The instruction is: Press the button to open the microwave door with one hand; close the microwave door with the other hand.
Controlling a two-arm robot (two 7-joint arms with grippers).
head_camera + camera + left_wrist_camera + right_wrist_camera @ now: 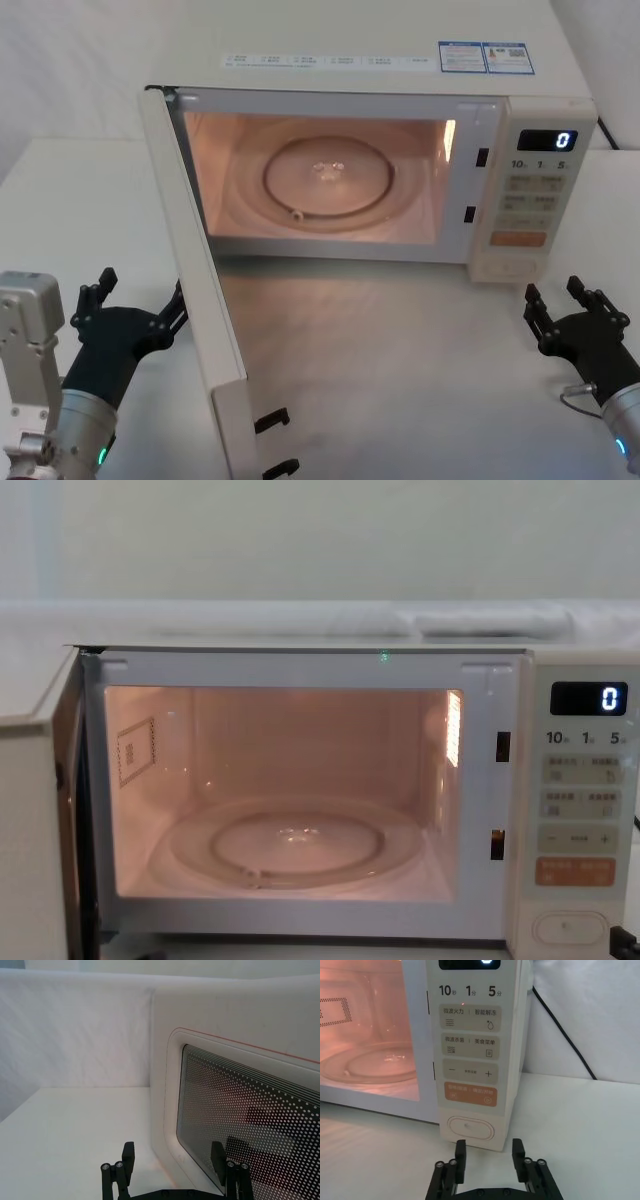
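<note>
The cream microwave (380, 80) stands at the back of the table with its cavity lit. The microwave door (200, 270) is swung wide open toward me on the left, seen edge-on. My left gripper (135, 298) is open and sits just left of the door's outer face. The left wrist view shows its fingers (128, 1152) near the door's dotted window (250, 1110). My right gripper (555, 295) is open and low in front of the control panel. The pill-shaped button (470, 1128) lies a short gap beyond the right gripper (489, 1147), untouched.
A glass turntable (328, 178) lies in the lit cavity. Two black latch hooks (272, 420) stick out of the door's free edge near me. A black power cable (560, 1030) runs behind the oven's right side. The white table (400, 380) spreads out in front.
</note>
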